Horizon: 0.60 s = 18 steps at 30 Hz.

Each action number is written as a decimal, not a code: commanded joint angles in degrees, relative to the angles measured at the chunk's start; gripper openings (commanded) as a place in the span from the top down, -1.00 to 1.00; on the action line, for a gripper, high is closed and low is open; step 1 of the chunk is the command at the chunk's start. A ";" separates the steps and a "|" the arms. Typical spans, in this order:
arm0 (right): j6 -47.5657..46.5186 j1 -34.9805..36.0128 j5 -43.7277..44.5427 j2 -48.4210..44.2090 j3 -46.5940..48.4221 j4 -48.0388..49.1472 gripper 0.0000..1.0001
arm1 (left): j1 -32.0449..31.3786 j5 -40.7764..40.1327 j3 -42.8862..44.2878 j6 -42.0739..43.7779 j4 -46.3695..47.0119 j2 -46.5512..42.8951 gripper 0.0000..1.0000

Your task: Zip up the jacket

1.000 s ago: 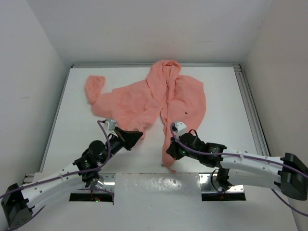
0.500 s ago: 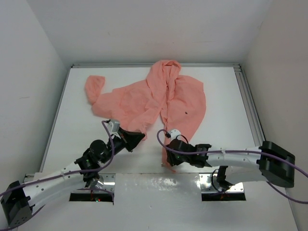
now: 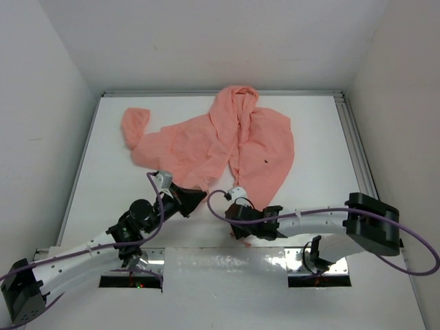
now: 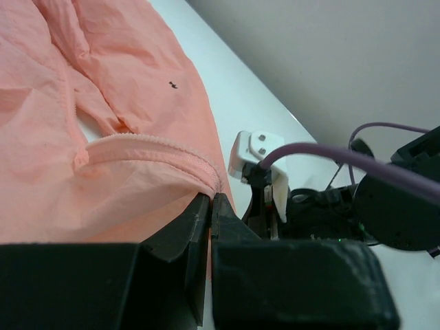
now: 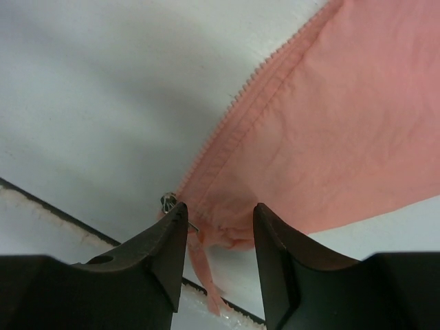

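Observation:
The salmon-pink jacket [image 3: 206, 141] lies spread on the white table, hood at the back, with a tiny dark mark [image 3: 266, 161] on its right panel. My left gripper [image 3: 197, 195] is shut on the left panel's zipper edge [image 4: 165, 146], lifting it into a ridge; the jaws [image 4: 210, 200] pinch that edge. My right gripper [image 3: 239, 232] stands open at the right panel's bottom corner [image 5: 234, 230], one finger on each side of the bunched fabric. The metal zipper slider [image 5: 168, 202] sits by a fingertip of the right gripper [image 5: 175, 223]. Zipper teeth [image 5: 261, 72] run up and away.
One sleeve [image 3: 135, 126] trails to the back left. Metal rails [image 3: 355, 148] border the table on the right and back. The table's near edge [image 5: 62, 210] lies close under the right gripper. The right arm's wrist [image 4: 313, 206] is close beside my left gripper.
The right gripper has opened and moved down to the panel's bottom corner. The left gripper has kept its grip and barely moved.

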 commanded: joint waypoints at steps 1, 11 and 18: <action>0.41 1.81 6.26 2.92 4.89 -2.19 0.14 | 0.29 -0.51 1.92 0.53 1.91 -0.84 1.00; 4.36 4.80 10.13 6.54 5.87 -5.89 0.14 | 0.38 -3.85 2.71 1.41 -3.01 -4.44 1.00; 6.47 4.98 9.79 7.24 5.34 -5.63 0.20 | 0.38 -3.94 2.97 1.23 -3.80 -4.79 1.00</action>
